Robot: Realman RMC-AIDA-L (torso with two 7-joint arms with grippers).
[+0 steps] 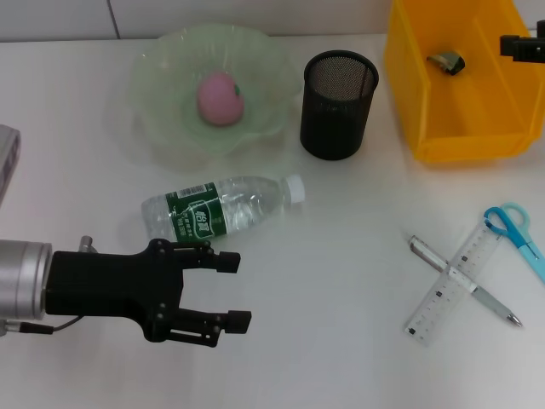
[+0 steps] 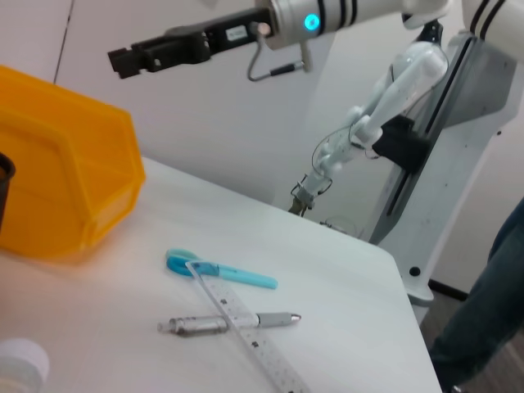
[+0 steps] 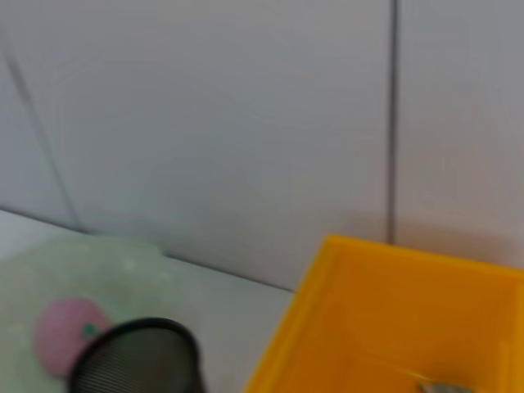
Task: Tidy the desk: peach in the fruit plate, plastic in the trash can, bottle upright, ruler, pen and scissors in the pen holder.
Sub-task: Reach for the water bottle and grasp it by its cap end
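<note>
A pink peach (image 1: 220, 96) lies in the green glass fruit plate (image 1: 162, 85). A clear water bottle (image 1: 217, 207) with a green label lies on its side in front of the plate. My left gripper (image 1: 243, 291) is open and empty, just in front of the bottle. A black mesh pen holder (image 1: 338, 104) stands upright beside the plate. The yellow trash bin (image 1: 477, 141) holds a scrap of plastic (image 1: 447, 61). My right gripper (image 1: 521, 44) hovers over the bin's far right side. A pen (image 1: 487, 302) and a clear ruler (image 1: 430, 308) lie crossed, with blue scissors (image 1: 511, 226) beside them.
The left wrist view shows the scissors (image 2: 217, 270), ruler (image 2: 246, 327) and pen (image 2: 192, 326) near the table's right edge, the bin (image 2: 57, 188) and my right gripper (image 2: 143, 56) above it. A grey box (image 1: 7, 158) sits at the left edge.
</note>
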